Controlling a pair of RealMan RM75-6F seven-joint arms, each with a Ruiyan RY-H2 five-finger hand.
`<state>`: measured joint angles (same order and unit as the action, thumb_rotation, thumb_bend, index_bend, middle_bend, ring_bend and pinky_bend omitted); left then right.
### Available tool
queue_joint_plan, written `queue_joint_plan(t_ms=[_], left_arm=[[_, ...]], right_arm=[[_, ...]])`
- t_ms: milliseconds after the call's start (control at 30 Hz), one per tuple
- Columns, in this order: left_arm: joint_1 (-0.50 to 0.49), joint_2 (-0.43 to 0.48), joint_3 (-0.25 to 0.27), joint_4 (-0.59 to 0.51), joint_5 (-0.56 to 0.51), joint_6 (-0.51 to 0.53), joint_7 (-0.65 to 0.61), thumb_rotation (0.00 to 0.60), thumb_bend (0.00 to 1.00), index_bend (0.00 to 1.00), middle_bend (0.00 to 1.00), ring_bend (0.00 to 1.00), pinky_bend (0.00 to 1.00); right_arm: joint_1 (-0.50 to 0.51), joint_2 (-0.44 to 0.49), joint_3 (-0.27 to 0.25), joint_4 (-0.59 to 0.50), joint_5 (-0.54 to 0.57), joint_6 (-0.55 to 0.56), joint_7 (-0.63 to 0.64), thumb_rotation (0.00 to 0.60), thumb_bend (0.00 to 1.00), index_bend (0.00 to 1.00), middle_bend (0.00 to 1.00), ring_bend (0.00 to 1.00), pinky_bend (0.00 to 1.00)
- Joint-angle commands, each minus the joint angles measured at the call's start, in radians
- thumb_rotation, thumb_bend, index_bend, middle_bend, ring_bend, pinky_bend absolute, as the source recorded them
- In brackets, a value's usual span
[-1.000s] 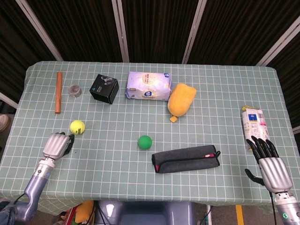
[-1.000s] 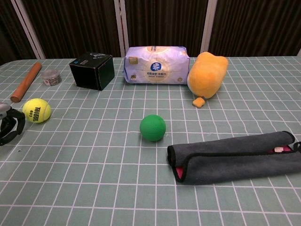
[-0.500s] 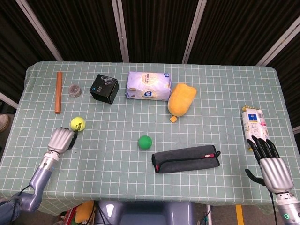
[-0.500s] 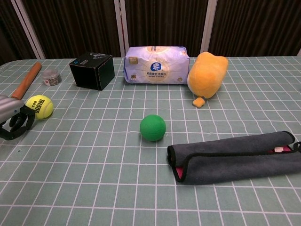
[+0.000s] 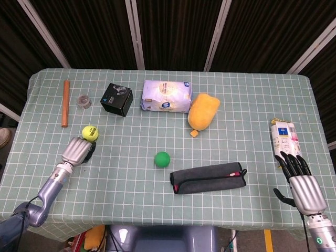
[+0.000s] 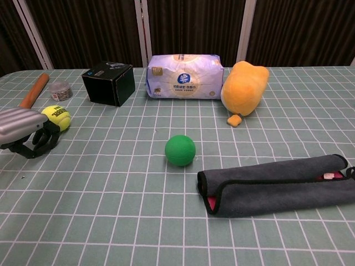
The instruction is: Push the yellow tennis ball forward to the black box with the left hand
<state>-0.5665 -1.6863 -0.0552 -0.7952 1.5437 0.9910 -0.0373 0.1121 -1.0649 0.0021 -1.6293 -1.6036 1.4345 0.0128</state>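
Observation:
The yellow tennis ball (image 5: 90, 133) (image 6: 57, 117) lies on the checked cloth at the left, a short way in front of the black box (image 5: 116, 99) (image 6: 108, 83). My left hand (image 5: 77, 151) (image 6: 26, 129) is right behind the ball, its fingers curled in and its knuckles touching the ball's near side. It grips nothing. My right hand (image 5: 301, 180) hovers over the table's near right corner, fingers straight and apart, holding nothing. The chest view does not show it.
A wooden rod (image 5: 65, 103) and a small jar (image 5: 83, 100) lie left of the box. A purple packet (image 5: 166, 96), an orange plush (image 5: 203, 111), a green ball (image 5: 162, 159), a dark pouch (image 5: 208, 178) and a carton (image 5: 284, 137) lie to the right.
My left hand has slid forward and rightward, and the tennis ball has rolled ahead of it towards the black box. The right hand has not moved.

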Motion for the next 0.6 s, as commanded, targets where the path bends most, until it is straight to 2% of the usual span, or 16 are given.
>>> queue_joint_plan(t_ms=[33, 333, 367, 400, 467, 533, 600], left_arm=[[-0.016, -0.010, -0.003, 0.019, -0.003, -0.007, -0.016, 0.600, 0.46, 0.57, 0.66, 0.53, 0.57], [-0.041, -0.013, -0.002, 0.042, 0.000, -0.004, -0.043, 0.600, 0.46, 0.56, 0.66, 0.53, 0.57], [-0.042, -0.012, -0.003, 0.045, -0.003, -0.005, -0.045, 0.600, 0.46, 0.56, 0.66, 0.53, 0.57], [-0.043, -0.011, -0.003, 0.045, -0.005, -0.007, -0.046, 0.600, 0.46, 0.56, 0.66, 0.53, 0.57], [-0.044, -0.005, 0.001, 0.046, -0.006, -0.011, -0.045, 0.600, 0.46, 0.56, 0.66, 0.53, 0.57], [-0.044, 0.001, 0.005, 0.046, -0.006, -0.011, -0.040, 0.600, 0.46, 0.56, 0.66, 0.53, 0.57], [-0.046, 0.003, 0.005, 0.050, -0.010, -0.019, -0.037, 0.600, 0.46, 0.56, 0.66, 0.53, 0.56]], right_arm=[[0.000, 0.002, 0.002, -0.001, 0.004, 0.001, 0.009, 0.600, 0.30, 0.00, 0.00, 0.00, 0.00], [0.014, 0.003, 0.009, 0.011, 0.022, -0.026, 0.023, 0.600, 0.30, 0.00, 0.00, 0.00, 0.00], [-0.018, -0.027, -0.003, -0.018, -0.044, 0.062, 0.083, 0.600, 0.30, 0.00, 0.00, 0.00, 0.00], [-0.036, -0.083, -0.002, 0.039, -0.078, 0.124, 0.133, 0.600, 0.30, 0.00, 0.00, 0.00, 0.00], [-0.045, -0.119, -0.002, 0.173, -0.093, 0.162, 0.196, 0.600, 0.30, 0.00, 0.00, 0.00, 0.00], [-0.061, -0.112, -0.008, 0.226, -0.111, 0.208, 0.256, 0.600, 0.30, 0.00, 0.00, 0.00, 0.00], [-0.055, -0.114, -0.018, 0.230, -0.119, 0.189, 0.227, 0.600, 0.30, 0.00, 0.00, 0.00, 0.00]])
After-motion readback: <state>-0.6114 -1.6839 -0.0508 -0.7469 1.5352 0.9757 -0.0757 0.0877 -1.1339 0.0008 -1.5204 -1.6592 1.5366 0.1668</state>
